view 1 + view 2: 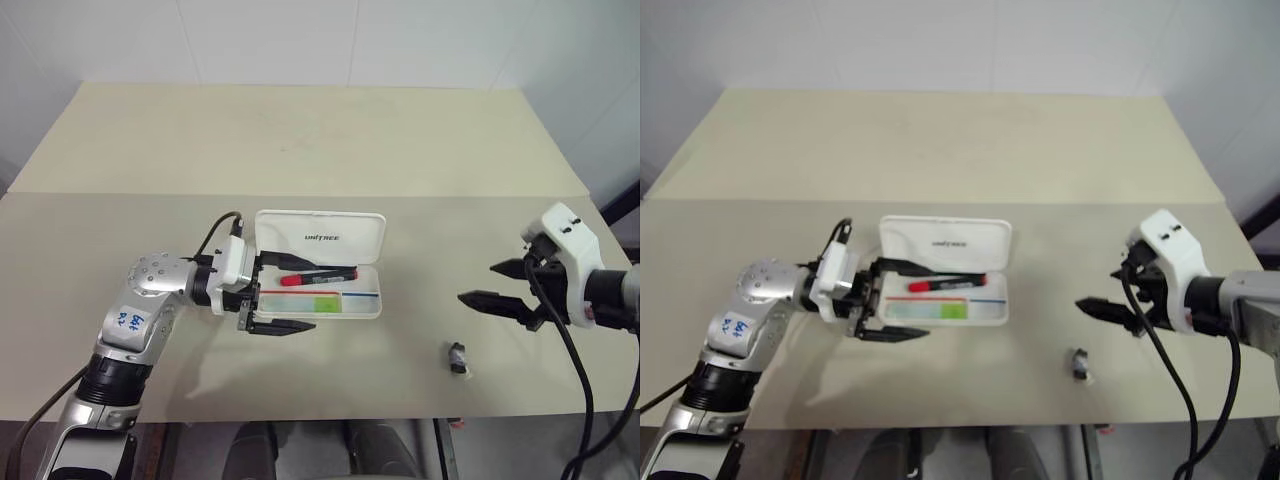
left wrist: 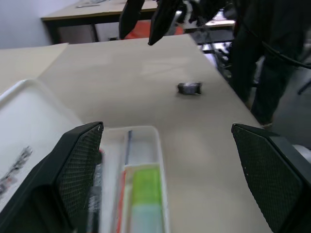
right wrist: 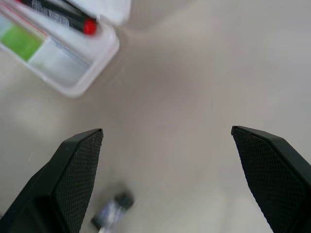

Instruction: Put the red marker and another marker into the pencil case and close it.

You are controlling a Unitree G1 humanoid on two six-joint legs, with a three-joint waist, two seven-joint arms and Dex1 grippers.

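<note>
Broad beige table (image 1: 300,140), bare toward the far edge. White hard hinged pencil case (image 1: 318,270) open at centre, holding black red-capped marker (image 1: 320,277) and flat green block (image 1: 322,304). Left gripper (image 1: 287,295) spread wide at the case's left end; right gripper (image 1: 500,285) parted, empty, well apart. Small black stub (image 1: 459,358) nearby.

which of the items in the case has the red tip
The slim black-barrelled red marker, lying along the lid side of the pencil case. The green item is a flat block.
</note>
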